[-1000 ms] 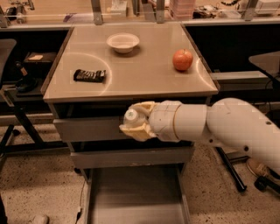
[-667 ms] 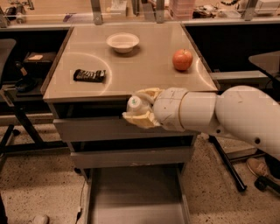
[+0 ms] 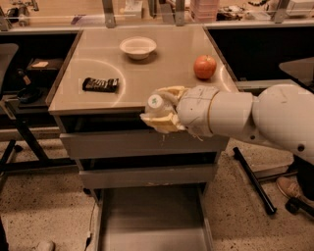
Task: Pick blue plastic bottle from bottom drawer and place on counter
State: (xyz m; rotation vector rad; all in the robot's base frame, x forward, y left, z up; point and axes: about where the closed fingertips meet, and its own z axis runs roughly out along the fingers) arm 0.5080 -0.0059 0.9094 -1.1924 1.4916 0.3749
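Observation:
My gripper [image 3: 158, 109] is shut on the blue plastic bottle [image 3: 156, 103]; its white cap points toward the camera and most of its body is hidden between the yellowish fingers [image 3: 164, 122]. The gripper holds it in the air over the front edge of the counter [image 3: 167, 68], right of the middle. The white arm reaches in from the right. The bottom drawer [image 3: 152, 220] stands pulled open below, and its grey floor shows nothing on it.
On the counter lie a white bowl [image 3: 138, 47] at the back, a red apple [image 3: 205, 66] at the right and a dark snack bar [image 3: 100, 85] at the left. Two shut grey drawers [image 3: 142, 143] sit above the open one. A cluttered bench [image 3: 147, 12] runs behind.
The gripper with the bottle has risen from in front of the upper drawers to the counter's front edge and shifted a little right.

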